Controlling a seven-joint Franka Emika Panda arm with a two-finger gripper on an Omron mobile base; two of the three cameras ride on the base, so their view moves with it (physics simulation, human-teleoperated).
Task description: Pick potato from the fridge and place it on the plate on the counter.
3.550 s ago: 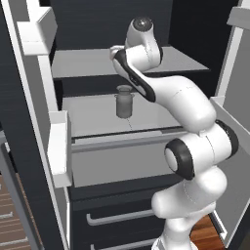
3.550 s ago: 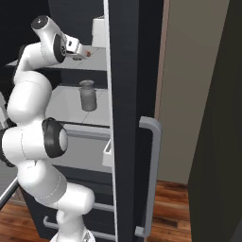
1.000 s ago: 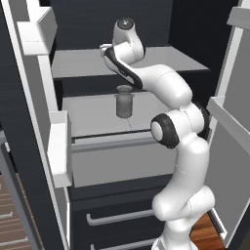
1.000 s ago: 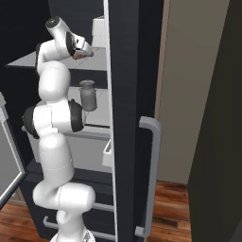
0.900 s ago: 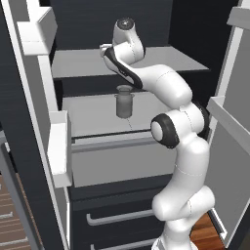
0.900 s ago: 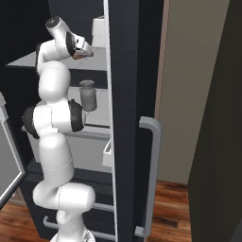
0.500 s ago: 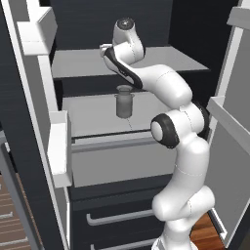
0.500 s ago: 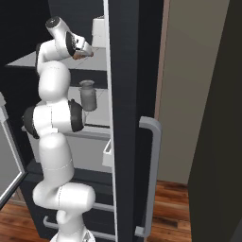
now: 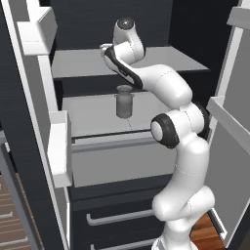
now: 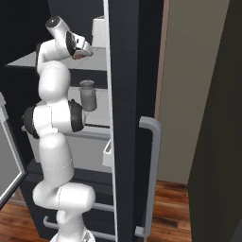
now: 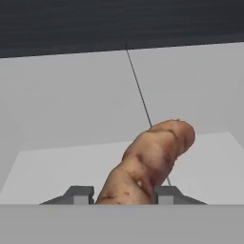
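Brown-orange potato [image 11: 152, 162] with dark speckles; light grey shelves [image 9: 93, 63]; grey jar [image 9: 124, 101]; dark fridge [image 10: 127, 94].

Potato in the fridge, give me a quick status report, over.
Gripper shut on the small brown-orange potato, jaws at both sides. Potato on the light grey upper shelf. Grey lidded jar one shelf below, clear of it.

No readable text, labels, brands, numbers or signs on any surface.
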